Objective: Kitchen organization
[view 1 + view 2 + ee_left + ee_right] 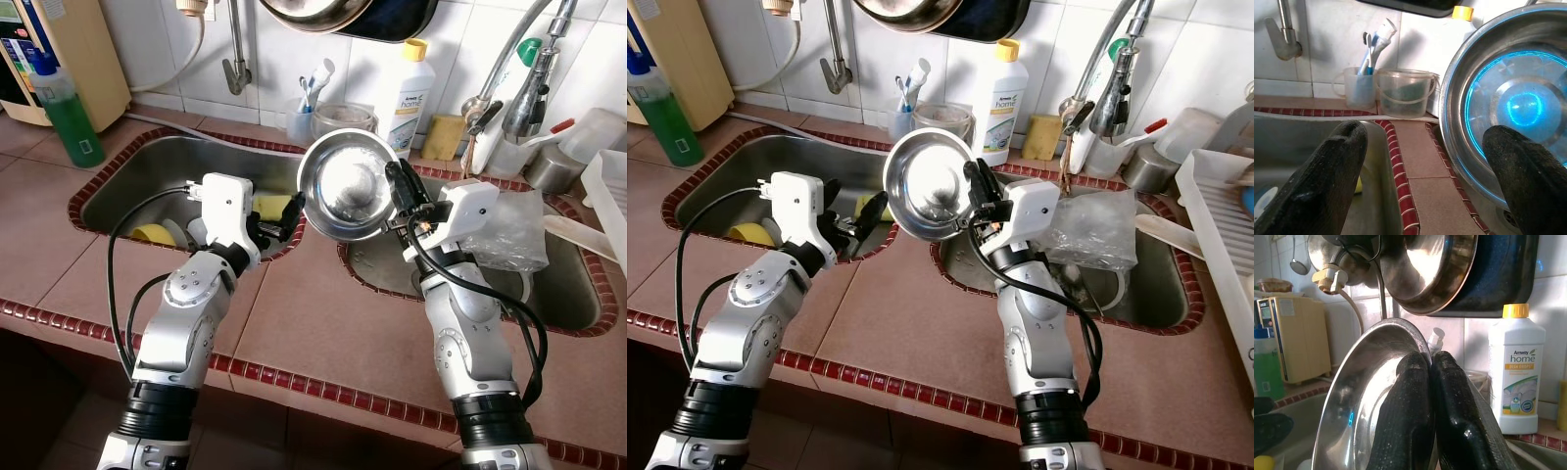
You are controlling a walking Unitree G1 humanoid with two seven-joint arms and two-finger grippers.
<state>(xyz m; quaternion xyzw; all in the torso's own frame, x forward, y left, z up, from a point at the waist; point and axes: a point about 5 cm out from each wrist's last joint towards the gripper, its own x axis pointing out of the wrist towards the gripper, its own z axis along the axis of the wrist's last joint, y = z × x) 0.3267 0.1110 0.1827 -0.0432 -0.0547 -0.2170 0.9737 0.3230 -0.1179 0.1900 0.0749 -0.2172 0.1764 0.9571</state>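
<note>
Nearest us runs the tiled counter [323, 323], reddish-brown with a dark red edge strip, and our two silver arms reach over it toward a double steel sink. Our forearms hide part of the counter, and the lower frame cuts the arms off at the elbows.

Our right gripper [400, 186] is pinched tight on the rim of a steel bowl [348, 186], one finger inside and one outside, holding it up on edge above the divider between the basins with its hollow facing us. In the right wrist view the two black fingers [1410, 421] press together over the bowl's edge and block most of what lies behind.

Our left gripper [277, 217] hovers just beside the bowl at the left basin's [157, 176] near corner, its fingers spread wide with nothing between them; whether a fingertip touches the bowl we cannot tell.

In the left basin sit yellow items [152, 233], partly hidden by our arm and hard to name. The right basin [568, 294] holds crumpled clear plastic [509, 230].

Along the white-tiled wall stand a green bottle [64, 108], a cup of toothbrushes [302, 113], a clear tub [343, 117], a white dish-soap bottle [409, 93], a yellow sponge [443, 137] and the tap [519, 69]. A dark pan [353, 15] hangs above, cut off at the top.
</note>
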